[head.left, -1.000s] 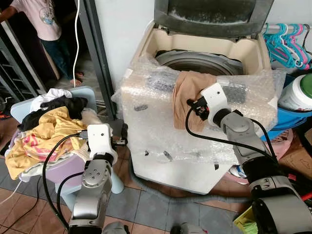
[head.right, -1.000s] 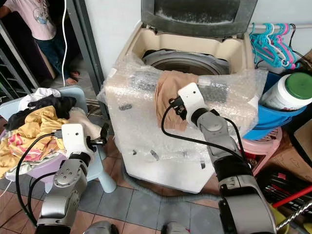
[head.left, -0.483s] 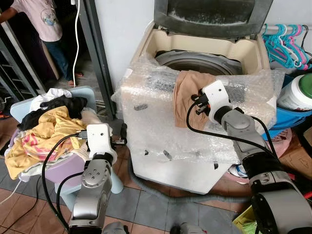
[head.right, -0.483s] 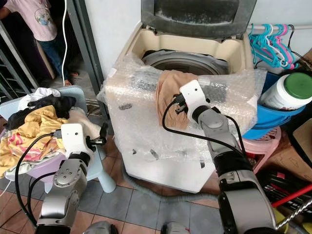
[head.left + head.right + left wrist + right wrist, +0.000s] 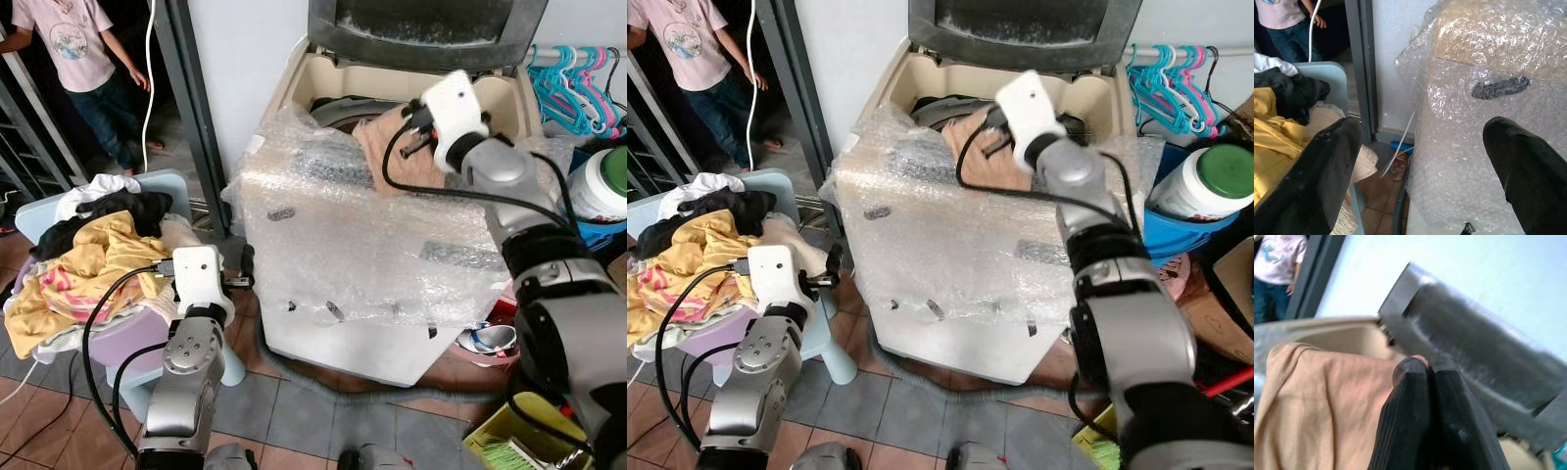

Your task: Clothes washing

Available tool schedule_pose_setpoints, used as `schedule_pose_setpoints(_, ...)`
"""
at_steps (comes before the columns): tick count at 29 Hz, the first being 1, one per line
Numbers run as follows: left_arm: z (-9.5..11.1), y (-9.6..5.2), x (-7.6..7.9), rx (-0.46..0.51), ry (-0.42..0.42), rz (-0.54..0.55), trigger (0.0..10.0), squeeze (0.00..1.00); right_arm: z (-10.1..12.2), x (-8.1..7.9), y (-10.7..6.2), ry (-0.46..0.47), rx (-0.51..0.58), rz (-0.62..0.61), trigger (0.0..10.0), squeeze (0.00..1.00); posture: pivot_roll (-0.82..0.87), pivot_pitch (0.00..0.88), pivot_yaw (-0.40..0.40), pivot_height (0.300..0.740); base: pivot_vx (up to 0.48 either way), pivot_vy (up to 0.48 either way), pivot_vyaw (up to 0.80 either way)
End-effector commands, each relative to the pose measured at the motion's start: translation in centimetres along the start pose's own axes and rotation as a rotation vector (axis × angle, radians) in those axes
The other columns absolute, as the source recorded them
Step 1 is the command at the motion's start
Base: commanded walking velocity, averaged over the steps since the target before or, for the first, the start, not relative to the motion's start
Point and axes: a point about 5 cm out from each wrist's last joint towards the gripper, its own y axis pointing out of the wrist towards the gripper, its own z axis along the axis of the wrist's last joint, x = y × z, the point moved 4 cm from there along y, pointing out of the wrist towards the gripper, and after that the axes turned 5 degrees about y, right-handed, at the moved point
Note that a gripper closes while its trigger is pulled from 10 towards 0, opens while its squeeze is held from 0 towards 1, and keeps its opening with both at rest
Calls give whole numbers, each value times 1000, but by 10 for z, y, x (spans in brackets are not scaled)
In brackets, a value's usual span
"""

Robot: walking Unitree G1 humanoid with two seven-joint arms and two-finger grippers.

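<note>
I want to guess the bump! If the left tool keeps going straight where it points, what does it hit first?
Most likely the bubble-wrapped washing machine. The left tool is open and points at its left side edge, past the edge of the blue chair. Depth is hard to judge, so it might graze that edge.

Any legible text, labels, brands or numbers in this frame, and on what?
No text can be read.
Print on the person's pink shirt: too small to read.
White jar with the green lid: no label legible.
Washing machine front under bubble wrap: dark marks, unreadable.

Right end effector (image 5: 991,125) holds tan garment (image 5: 994,157) over the washing machine (image 5: 950,264) rim
</note>
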Motion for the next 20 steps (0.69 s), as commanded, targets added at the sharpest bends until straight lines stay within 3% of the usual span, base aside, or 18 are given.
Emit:
schedule_pose_setpoints(1,4,1,2,13,-5,11,10000,0,25,22,3,-18,69,-88,0,0,14,0,-50,740,0,0,0)
schedule_pose_setpoints(2,4,1,2,13,-6,14,10000,0,27,24,4,-43,61,-97,4471,0,17,0,-52,740,0,0,0)
schedule_pose_setpoints(3,4,1,1,14,-7,16,10000,0,27,24,4,-48,57,-92,10000,0,20,0,-52,740,0,0,0)
schedule_pose_setpoints(4,4,1,1,14,-7,18,10000,0,25,23,4,-40,49,-84,10000,1000,20,0,-52,740,0,0,0)
schedule_pose_setpoints(15,5,6,7,19,0,-23,10000,0,-25,-7,-13,-87,10,44,10000,1000,-18,0,-9,740,0,0,0)
schedule_pose_setpoints(20,7,8,6,24,-2,-20,10000,0,-30,-13,-24,-18,80,55,10000,1000,-16,0,-4,740,0,0,0)
